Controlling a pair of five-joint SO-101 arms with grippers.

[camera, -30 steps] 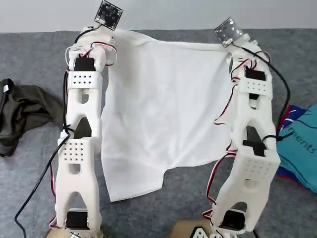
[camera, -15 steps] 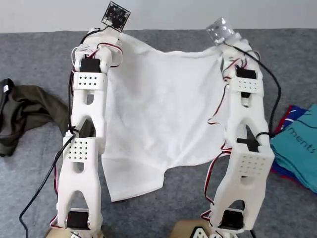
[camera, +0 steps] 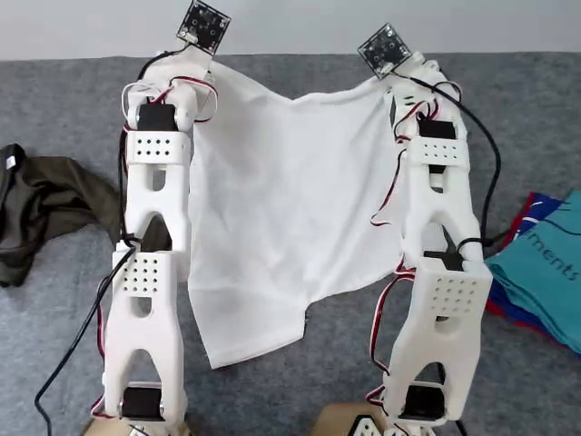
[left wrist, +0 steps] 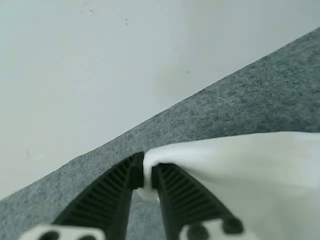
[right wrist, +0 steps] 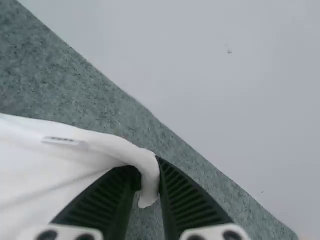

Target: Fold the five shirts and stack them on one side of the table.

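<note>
In the high view the left arm [camera: 150, 227] and the right arm [camera: 440, 227] both lay stretched from their bases toward the far edge of the grey table [camera: 73, 100], roughly parallel, with the white shirt [camera: 290, 200] spread flat between them; its two far corners ran up to the wrists, where the camera modules covered the fingertips, and its near hem lay rumpled between the arm bases; a crumpled olive shirt [camera: 45, 204] lay at the left, its end reaching under the left arm, and a teal shirt [camera: 545, 272] lay beyond the right arm at the table's edge. In the left wrist view the left gripper [left wrist: 146, 167] was pinched tight on a bunched corner of the white cloth, pointing at the pale wall [left wrist: 100, 60] past the table's far edge. In the right wrist view the right gripper [right wrist: 148, 172] was likewise clamped on a fold of the white shirt, beside a small sewn label [right wrist: 65, 141].
</note>
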